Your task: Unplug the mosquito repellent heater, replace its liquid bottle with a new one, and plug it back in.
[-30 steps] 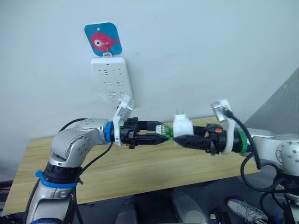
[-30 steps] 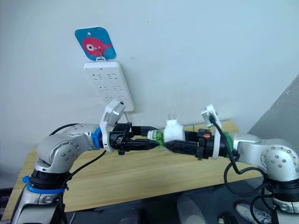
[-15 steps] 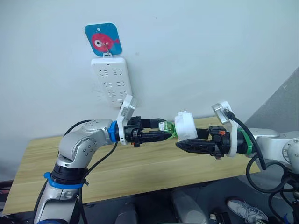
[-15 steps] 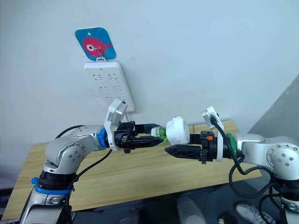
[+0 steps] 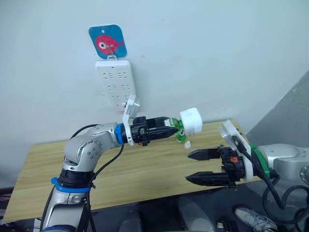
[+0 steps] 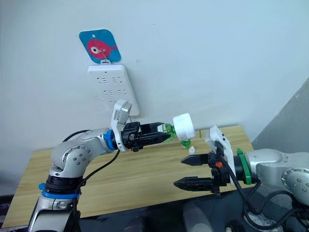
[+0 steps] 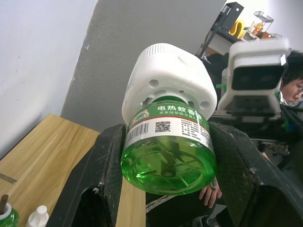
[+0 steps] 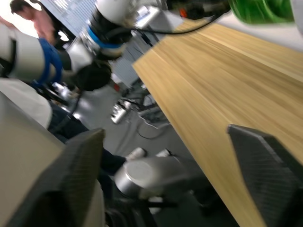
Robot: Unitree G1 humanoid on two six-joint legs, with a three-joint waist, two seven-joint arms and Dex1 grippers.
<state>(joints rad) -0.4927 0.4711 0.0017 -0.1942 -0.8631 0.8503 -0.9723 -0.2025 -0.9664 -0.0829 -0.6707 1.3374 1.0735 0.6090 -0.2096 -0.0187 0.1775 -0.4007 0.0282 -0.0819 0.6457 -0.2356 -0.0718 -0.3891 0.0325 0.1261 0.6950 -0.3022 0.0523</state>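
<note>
Right tool (image 5: 199,166): nearest the camera, fingers spread wide apart and holding nothing, hanging over the front edge of the tabletop (image 5: 120,176), below and apart from the heater.
Left tool (image 7: 165,156): clenched on the green bottle (image 7: 168,146), one black finger on each side of it; in the head views it reaches out level above the tabletop.
Green bottle: clear green plastic, its neck seated in the mosquito repellent heater (image 5: 191,121); a white band label carries the Chinese print 电热蚊香 with further characters, a QR code and lines of small text too fine to read.
Mosquito repellent heater: white, rounded, carried in the air on the end of the bottle, away from the wall, above the tabletop and above the right tool.
Small white cap (image 5: 188,144): on the tabletop just below the heater, beside a second green bottle (image 6: 185,143) partly hidden behind it.
Power strip (image 5: 116,90): long, white, hanging on the wall behind the left arm, sockets bare.
Wall hook plate (image 5: 107,41): blue square with a red fish drawing, above the strip.
</note>
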